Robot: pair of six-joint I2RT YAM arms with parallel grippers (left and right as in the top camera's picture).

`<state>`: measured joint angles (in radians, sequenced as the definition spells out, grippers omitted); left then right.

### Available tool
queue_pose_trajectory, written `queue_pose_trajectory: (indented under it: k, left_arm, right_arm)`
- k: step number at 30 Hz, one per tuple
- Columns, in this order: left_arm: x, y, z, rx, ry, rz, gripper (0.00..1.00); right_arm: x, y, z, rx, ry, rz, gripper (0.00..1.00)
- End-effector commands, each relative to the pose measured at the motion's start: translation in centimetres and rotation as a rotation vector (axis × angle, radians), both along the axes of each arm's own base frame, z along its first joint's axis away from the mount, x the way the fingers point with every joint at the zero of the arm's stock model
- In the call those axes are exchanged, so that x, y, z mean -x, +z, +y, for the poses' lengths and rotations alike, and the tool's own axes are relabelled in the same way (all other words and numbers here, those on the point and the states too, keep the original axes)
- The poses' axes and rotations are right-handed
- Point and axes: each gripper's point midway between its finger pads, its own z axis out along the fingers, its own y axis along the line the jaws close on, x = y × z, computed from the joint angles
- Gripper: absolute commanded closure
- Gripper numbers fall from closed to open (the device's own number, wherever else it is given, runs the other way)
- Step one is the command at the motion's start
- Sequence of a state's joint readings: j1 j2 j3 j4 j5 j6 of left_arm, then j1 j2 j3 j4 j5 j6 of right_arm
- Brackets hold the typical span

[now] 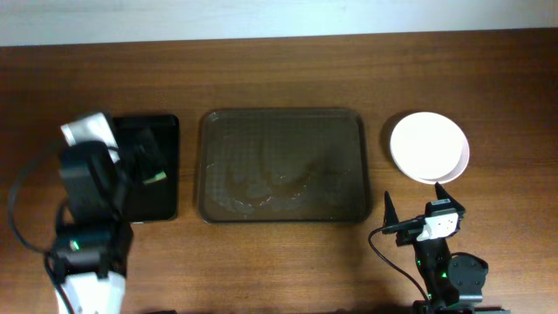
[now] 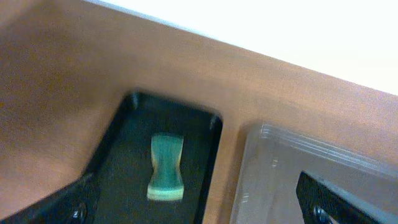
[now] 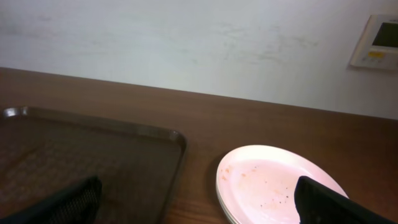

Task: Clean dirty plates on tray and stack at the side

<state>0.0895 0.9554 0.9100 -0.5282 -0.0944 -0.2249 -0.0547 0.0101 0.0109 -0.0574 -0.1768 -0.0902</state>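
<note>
The dark brown tray (image 1: 283, 118) lies at the table's middle with no plates on it. A stack of white plates (image 1: 427, 146) sits to its right; in the right wrist view the top plate (image 3: 273, 186) shows a few crumbs and faint stains. A green sponge (image 2: 166, 168) lies in the small black tray (image 1: 161, 192) at the left. My left gripper (image 1: 144, 157) hovers open over that black tray, above the sponge (image 1: 157, 177). My right gripper (image 1: 414, 214) is open and empty, near the front edge, short of the plates.
The white housing of my left gripper shows beside the black tray at the far left. The wooden table (image 1: 288, 262) runs along the front. A wall with a white panel (image 3: 378, 40) stands behind the table.
</note>
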Motion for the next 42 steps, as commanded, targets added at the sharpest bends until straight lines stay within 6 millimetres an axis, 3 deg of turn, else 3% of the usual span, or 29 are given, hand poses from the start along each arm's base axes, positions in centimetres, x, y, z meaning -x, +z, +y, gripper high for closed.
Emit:
queue_pose_trajectory:
  k: [1,8,14,17,42]
  left_arm:
    - [2.3,-2.2,-0.2,-0.059,-0.025,-0.118,0.01]
    - [6.0,-4.1,-0.7,-0.196,-0.064,-0.418,0.01]
    - [7.2,-6.3,-1.9,-0.323,-0.168,-0.477,0.01]
    - [7.3,-9.3,-2.0,-0.358,-0.189,-0.422,0.01]
    - [7.4,-8.9,-2.1,-0.36,-0.194,-0.439,0.01]
  right_arm:
    - [0.0,-0.3,0.1,0.003,0.004,0.005,0.01]
    - [0.0,-0.3,0.1,0.003,0.004,0.005,0.02]
    - [0.0,-0.3,0.1,0.003,0.004,0.005,0.01]
    - [0.0,-0.3,0.1,0.003,0.004,0.005,0.01]
    - [0.0,-0.3,0.1,0.003,0.004,0.005,0.02]
